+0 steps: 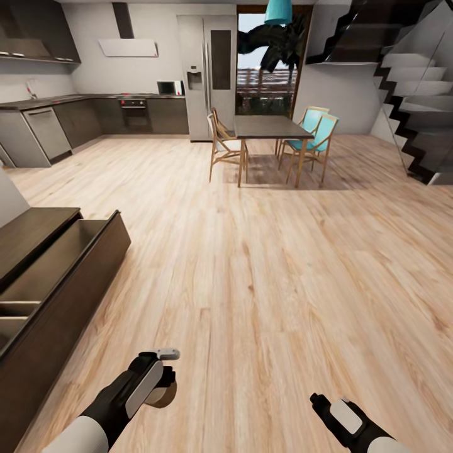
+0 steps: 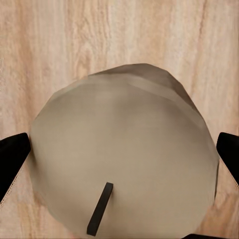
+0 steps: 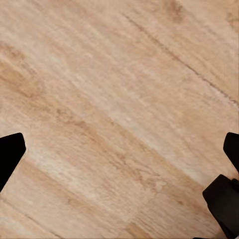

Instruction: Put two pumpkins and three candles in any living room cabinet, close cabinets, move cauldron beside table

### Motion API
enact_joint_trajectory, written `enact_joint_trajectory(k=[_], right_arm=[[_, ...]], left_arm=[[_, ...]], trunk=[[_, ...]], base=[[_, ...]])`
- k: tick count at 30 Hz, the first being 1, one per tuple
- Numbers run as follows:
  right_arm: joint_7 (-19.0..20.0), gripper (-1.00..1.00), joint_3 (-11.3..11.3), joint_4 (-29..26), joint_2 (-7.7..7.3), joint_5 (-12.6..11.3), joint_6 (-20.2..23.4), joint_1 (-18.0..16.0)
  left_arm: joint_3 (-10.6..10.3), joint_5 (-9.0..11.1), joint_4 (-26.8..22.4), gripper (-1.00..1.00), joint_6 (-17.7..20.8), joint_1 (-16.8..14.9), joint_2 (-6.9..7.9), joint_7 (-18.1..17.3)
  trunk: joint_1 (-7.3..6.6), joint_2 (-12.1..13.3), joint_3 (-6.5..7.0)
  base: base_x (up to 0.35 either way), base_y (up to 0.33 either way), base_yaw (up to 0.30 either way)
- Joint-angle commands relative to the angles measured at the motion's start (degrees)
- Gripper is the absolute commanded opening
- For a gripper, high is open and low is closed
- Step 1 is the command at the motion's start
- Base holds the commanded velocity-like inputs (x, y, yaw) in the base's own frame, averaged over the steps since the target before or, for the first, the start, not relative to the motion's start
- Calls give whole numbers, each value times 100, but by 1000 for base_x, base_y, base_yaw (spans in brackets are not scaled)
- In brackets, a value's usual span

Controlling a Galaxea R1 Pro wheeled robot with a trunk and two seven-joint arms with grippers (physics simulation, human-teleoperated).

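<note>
over wood-plank floor (image 1: 264,264): left hand (image 2: 119,154) pinching stubby cream candle (image 2: 124,154); right hand (image 3: 119,154) spread.

Open-plan home: kitchen (image 1: 94,110), staircase (image 1: 409,107)

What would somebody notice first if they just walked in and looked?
Probably the cream candle with its dark wick, held in the left gripper low over the plank floor. Next, the dark cabinet at the left with its drawers pulled open. Farther back stands a dining table with turquoise chairs.
</note>
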Motion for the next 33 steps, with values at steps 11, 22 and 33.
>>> enact_joint_trajectory(k=[11, 22, 33], right_arm=[[-37, 100, 20, -17, -3, -16, 16, 0], [-39, 100, 6, -12, -33, -32, 30, 0], [105, 100, 37, -23, -14, -4, 112, 0]], left_arm=[[-30, 55, -16, -100, 7, -5, 14, 58], [-37, 39, 26, -100, -2, -5, 18, 58], [-38, 38, 28, -100, -36, -5, 9, 58]], trunk=[[3, -2, -5], [3, -2, -5], [3, -2, -5]], base=[[334, 0, 0], [333, 0, 0], [334, 0, 0]])
